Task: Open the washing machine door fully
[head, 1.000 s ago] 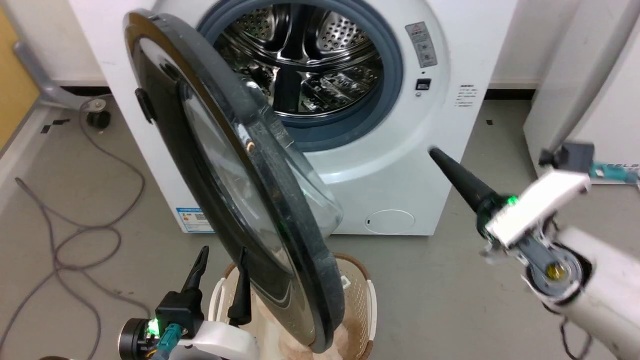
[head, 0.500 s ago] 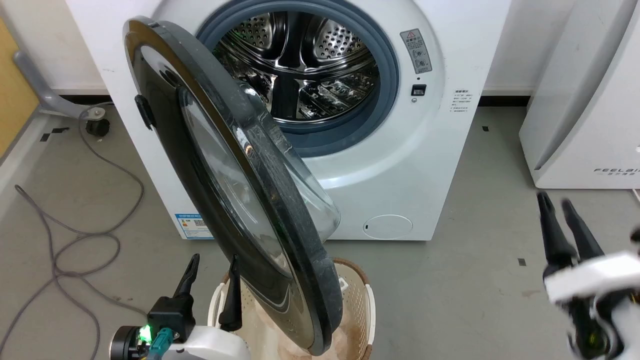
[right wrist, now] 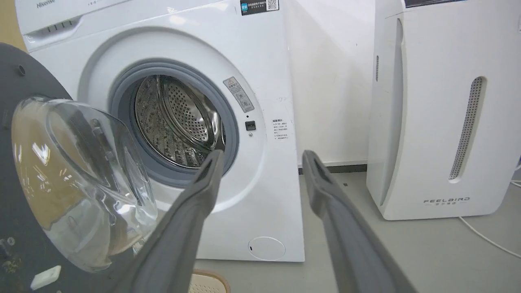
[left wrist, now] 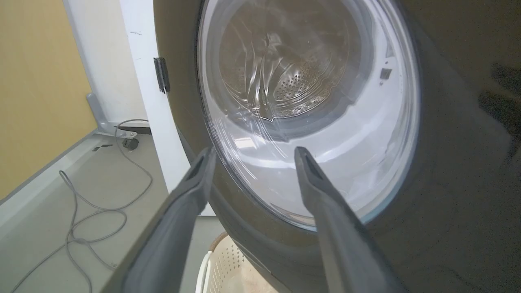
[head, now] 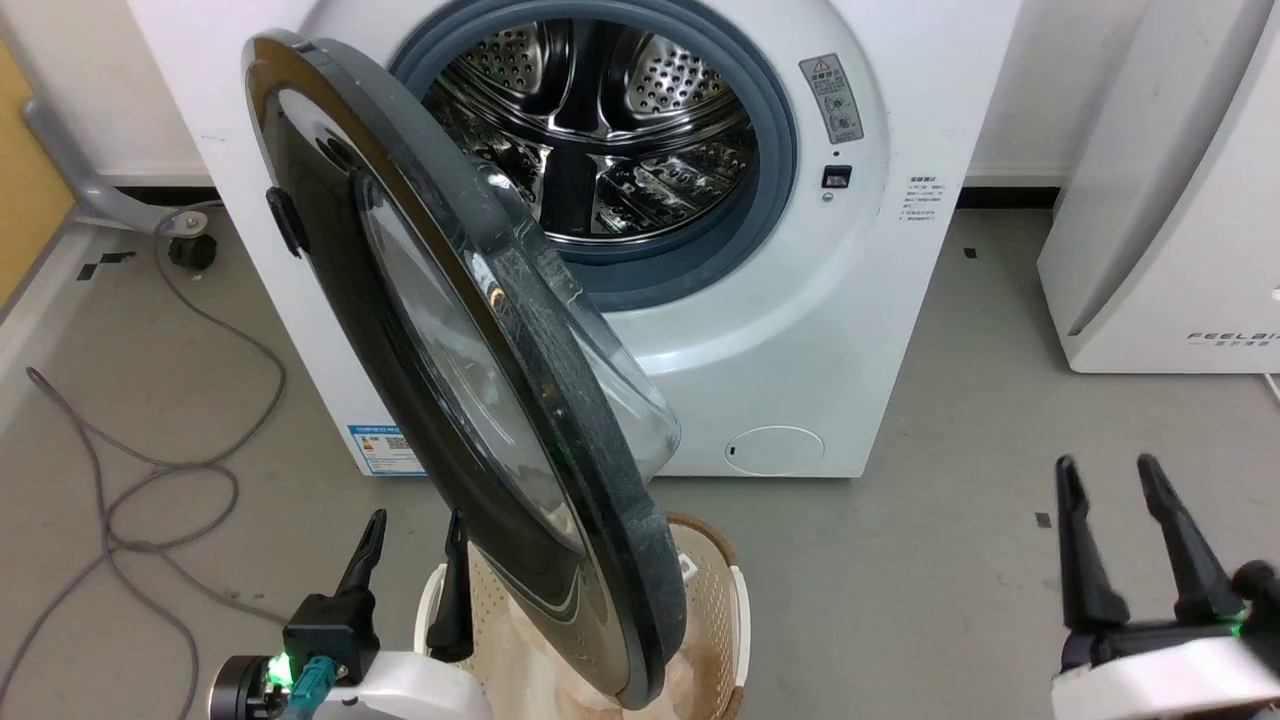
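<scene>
We see bright, even light from above, shadows soft. Glare streaks on the washing machine door [head: 450,380] glass, hot reflections in the drum [head: 600,130]. Head view is sharp. Our wrist views bow straight edges toward the corners.

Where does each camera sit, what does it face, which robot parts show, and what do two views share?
Head view: on the head, looking down at washer and door; left gripper, right gripper.
Left wrist view: on that wrist, facing the door's window; left fingers.
Right wrist view: on that wrist, facing the drum; right fingers.
Both wrist views share the door.
</scene>
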Robot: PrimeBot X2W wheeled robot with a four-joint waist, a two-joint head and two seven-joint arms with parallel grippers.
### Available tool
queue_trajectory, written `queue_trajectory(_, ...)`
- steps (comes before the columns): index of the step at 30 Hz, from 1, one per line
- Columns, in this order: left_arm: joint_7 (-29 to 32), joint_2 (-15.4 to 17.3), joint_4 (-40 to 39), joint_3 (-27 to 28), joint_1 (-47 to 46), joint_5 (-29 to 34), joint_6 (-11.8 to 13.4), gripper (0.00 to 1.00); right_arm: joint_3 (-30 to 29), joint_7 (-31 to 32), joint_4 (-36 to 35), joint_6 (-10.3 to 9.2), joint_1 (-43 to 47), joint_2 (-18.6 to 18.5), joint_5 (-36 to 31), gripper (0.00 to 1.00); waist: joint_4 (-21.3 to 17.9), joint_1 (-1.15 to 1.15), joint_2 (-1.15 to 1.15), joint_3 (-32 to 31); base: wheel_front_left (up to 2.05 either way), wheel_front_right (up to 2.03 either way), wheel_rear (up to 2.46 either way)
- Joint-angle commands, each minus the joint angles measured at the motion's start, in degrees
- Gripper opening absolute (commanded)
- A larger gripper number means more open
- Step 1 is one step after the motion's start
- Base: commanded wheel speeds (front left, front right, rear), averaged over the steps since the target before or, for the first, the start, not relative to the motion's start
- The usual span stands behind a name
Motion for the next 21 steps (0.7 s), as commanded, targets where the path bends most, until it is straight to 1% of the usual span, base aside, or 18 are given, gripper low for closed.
queue_trajectory(1,-0.3,0.3,0.1,0.1,0.2,0.4,-0.1,1.0,0.4,1.0,-1.6,0.05,1.8,0.4,-2.5,1.0,0.0,0.0,0.0,0.1,0.0,0.0,0.0)
queue_trajectory(4,-0.3,0.3,0.4,0.0,0.1,0.4,-0.3,1.0,1.3,2.5,-3.0,0.05,3.8,0.5,-5.2,1.0,0.0,0.0,0.0,0.1,0.0,0.0,0.0)
queue_trajectory(7,-0.3,0.4,0.7,0.0,0.2,0.5,-0.5,1.0,1.8,3.5,-2.5,0.05,5.4,0.5,-6.1,1.0,0.1,0.0,0.0,0.1,0.0,0.0,0.0)
queue_trajectory(12,-0.3,0.5,1.4,-0.4,0.4,0.7,-1.0,1.0,2.1,3.2,0.1,0.05,6.4,0.5,-5.2,1.0,0.2,0.0,0.0,-0.1,0.0,0.0,0.0)
queue_trajectory(13,-0.3,0.5,1.5,-0.4,0.3,0.6,-1.0,0.91,2.0,3.0,0.5,0.05,6.3,0.5,-5.2,1.0,0.2,0.0,0.0,-0.1,0.0,0.0,0.0)
queue_trajectory(14,-0.3,0.5,1.6,-0.4,0.3,0.6,-1.1,0.42,2.0,2.8,0.9,0.05,6.2,0.5,-5.3,1.0,0.2,0.0,0.0,-0.1,0.0,0.0,0.0)
queue_trajectory(15,-0.3,0.5,1.8,-0.4,0.4,0.5,-1.2,0.07,2.0,2.6,1.2,0.05,6.1,0.5,-5.3,1.0,0.2,0.0,0.0,-0.1,0.0,0.0,0.0)
queue_trajectory(16,-0.3,0.5,1.9,-0.5,0.4,0.4,-1.3,0.0,2.0,2.4,1.4,0.05,6.0,0.5,-5.3,1.0,0.2,0.0,0.0,-0.1,0.0,0.0,0.0)
queue_trajectory(21,-0.3,0.5,2.0,-0.6,0.2,0.1,-1.6,0.0,2.2,2.4,2.2,0.05,5.5,0.5,-5.5,1.0,0.3,0.0,0.0,0.1,0.0,0.0,0.0)
